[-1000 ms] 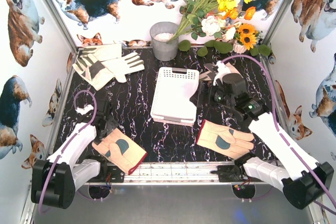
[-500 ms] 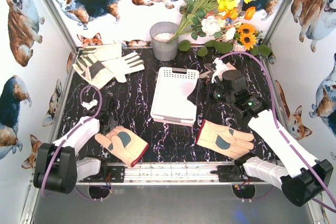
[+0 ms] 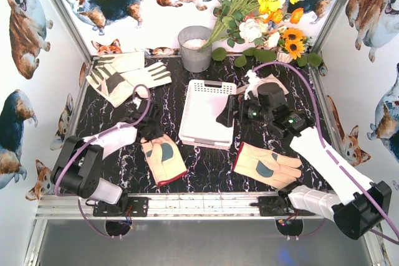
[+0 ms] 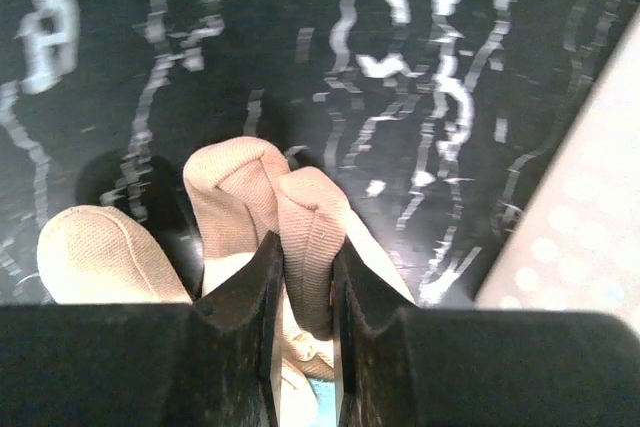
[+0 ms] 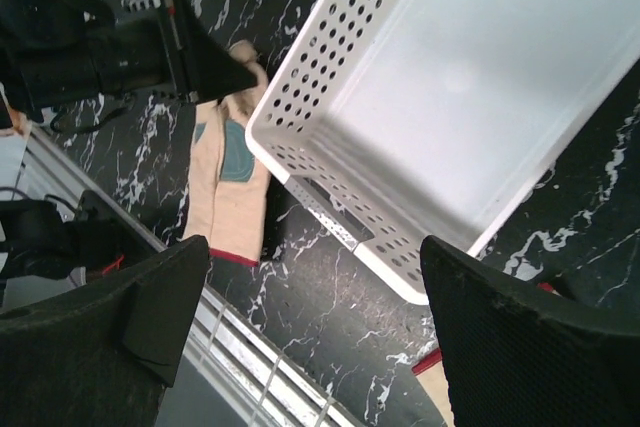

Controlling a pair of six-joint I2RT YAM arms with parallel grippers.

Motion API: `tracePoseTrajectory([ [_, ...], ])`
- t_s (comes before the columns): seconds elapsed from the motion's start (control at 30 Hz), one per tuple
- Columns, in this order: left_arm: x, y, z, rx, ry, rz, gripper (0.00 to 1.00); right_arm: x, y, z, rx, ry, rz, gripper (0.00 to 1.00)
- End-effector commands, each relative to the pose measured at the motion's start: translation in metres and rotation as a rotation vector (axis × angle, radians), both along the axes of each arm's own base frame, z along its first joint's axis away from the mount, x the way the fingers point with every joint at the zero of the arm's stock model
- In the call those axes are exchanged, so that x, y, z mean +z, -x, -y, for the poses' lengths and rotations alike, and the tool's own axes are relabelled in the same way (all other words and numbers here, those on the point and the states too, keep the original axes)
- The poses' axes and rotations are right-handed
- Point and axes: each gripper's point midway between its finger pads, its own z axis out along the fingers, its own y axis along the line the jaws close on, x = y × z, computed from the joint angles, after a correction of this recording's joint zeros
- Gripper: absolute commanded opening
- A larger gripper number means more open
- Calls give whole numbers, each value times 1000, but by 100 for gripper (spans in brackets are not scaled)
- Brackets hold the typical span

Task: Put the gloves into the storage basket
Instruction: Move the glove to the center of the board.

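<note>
My left gripper (image 3: 150, 134) is shut on a fingertip of a peach glove (image 3: 164, 160) with a grey palm patch, lying left of the white storage basket (image 3: 212, 86). The left wrist view shows the jaws pinching one glove finger (image 4: 310, 237), my left gripper (image 4: 305, 255) just above the black marble top. My right gripper (image 3: 229, 112) hangs open over the basket's right side with nothing in it. In the right wrist view my right gripper (image 5: 315, 247) spans the basket's perforated wall (image 5: 330, 77), which is empty inside. Another peach glove (image 3: 268, 165) lies at the front right. Two cream gloves (image 3: 121, 76) lie back left.
A grey round bucket (image 3: 195, 48) stands behind the basket, with a bunch of flowers (image 3: 262, 10) to its right. Printed walls close in three sides. A metal rail (image 3: 206, 205) runs along the near edge. Something tan (image 3: 274, 83) shows behind the right arm.
My left gripper has shut on the peach glove and dragged it right and farther in, toward the basket, turning it. My right gripper has drifted slightly left over the basket and stays open.
</note>
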Motion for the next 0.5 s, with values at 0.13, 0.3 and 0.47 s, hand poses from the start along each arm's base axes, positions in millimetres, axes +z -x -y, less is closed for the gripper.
tracePoseTrajectory([
  [0.13, 33, -21, 35, -123, 27, 102, 33, 13, 5, -37, 105, -51, -10, 89],
  [0.3, 56, 0, 17, -59, 13, 138, 50, 3, 11, -52, 132, -37, -27, 89],
  [0.47, 45, 40, 0, -12, 0, 64, 56, -11, 14, -57, 75, -32, -12, 89],
])
